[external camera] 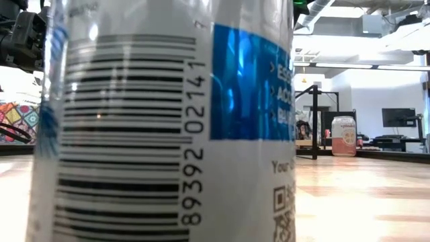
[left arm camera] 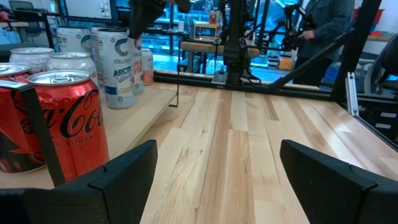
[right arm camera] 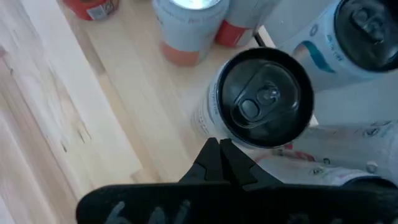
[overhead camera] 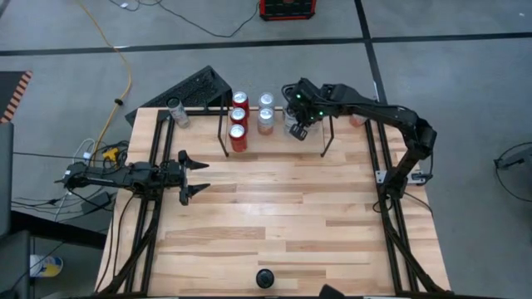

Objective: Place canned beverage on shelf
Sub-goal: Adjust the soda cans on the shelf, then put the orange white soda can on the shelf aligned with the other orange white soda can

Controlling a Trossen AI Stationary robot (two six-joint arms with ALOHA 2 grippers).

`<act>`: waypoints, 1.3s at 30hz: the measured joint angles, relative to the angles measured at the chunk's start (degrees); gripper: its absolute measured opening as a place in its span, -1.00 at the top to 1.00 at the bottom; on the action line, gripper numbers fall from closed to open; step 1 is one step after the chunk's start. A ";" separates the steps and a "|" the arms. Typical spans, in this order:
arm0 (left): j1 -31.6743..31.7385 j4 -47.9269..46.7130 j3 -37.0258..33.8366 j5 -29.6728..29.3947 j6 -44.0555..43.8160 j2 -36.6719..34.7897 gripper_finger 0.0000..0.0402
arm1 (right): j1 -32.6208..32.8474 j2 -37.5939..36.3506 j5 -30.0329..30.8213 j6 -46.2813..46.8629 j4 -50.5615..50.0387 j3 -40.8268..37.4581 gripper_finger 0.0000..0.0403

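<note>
Three Coca-Cola cans point(overhead camera: 238, 119), Celsius Arctic can point(left arm camera: 118, 68)

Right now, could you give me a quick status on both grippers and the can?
Right gripper shut, empty, above the black-topped can at the shelf. Left gripper open, empty, waiting at table's left. Red cans fill shelf's left end.

Black keyboard point(overhead camera: 193, 88) at eleven o'clock beyond the table's far edge; yellow cable point(overhead camera: 122, 71) at ten o'clock on the floor; red box point(overhead camera: 288, 8) at twelve; black-topped can point(overhead camera: 264, 278) at six.
</note>
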 joint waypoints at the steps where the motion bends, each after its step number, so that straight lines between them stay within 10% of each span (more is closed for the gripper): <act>1: -0.01 0.00 0.00 0.00 0.00 -0.02 -0.63 | -0.29 0.00 0.00 -0.17 0.33 0.00 1.00; 26: 0.01 0.00 0.00 0.00 0.00 0.00 -0.63 | -1.09 3.44 0.61 -2.55 -0.60 0.01 1.00; 39: -0.01 0.01 0.00 0.00 0.00 0.00 -0.63 | -2.82 -14.85 1.10 5.79 -9.10 -2.91 1.00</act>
